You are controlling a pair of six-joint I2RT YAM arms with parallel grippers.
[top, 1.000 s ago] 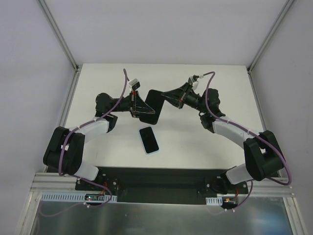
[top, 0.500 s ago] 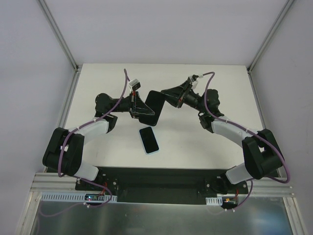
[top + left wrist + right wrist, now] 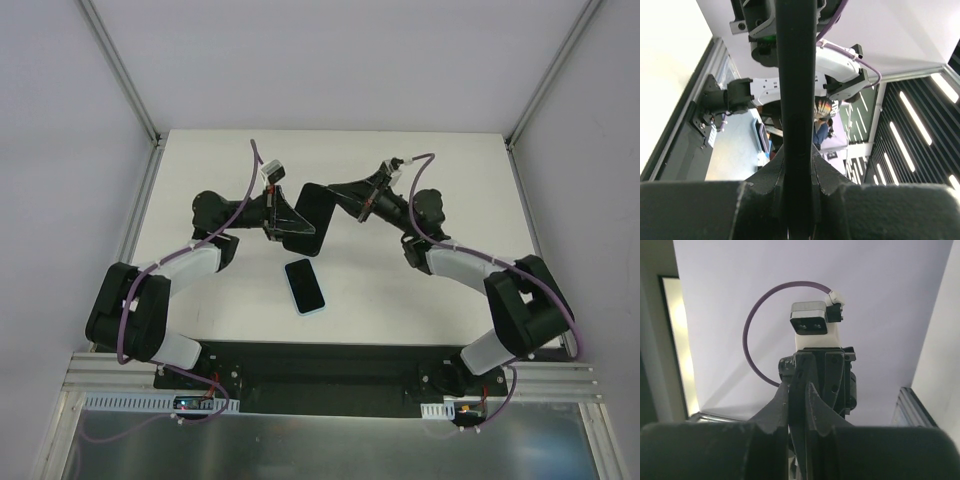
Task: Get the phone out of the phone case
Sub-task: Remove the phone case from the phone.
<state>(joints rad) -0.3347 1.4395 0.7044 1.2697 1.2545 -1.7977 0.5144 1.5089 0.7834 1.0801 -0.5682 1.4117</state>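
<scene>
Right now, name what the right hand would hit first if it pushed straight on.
The right hand is shut on the black case. Straight beyond that edge it would likely meet the left hand, which faces it and grips the same case.

Top view. Left arm (image 3: 190,262) and right arm (image 3: 470,268): black joint housings, white link shells, black bases at 6 o'clock. A purple cable (image 3: 255,153) runs along each arm, looping at 12 o'clock above a small white wrist camera (image 3: 272,172). Left gripper (image 3: 296,224), right gripper (image 3: 330,192): matte black, tapered fingers.
</scene>
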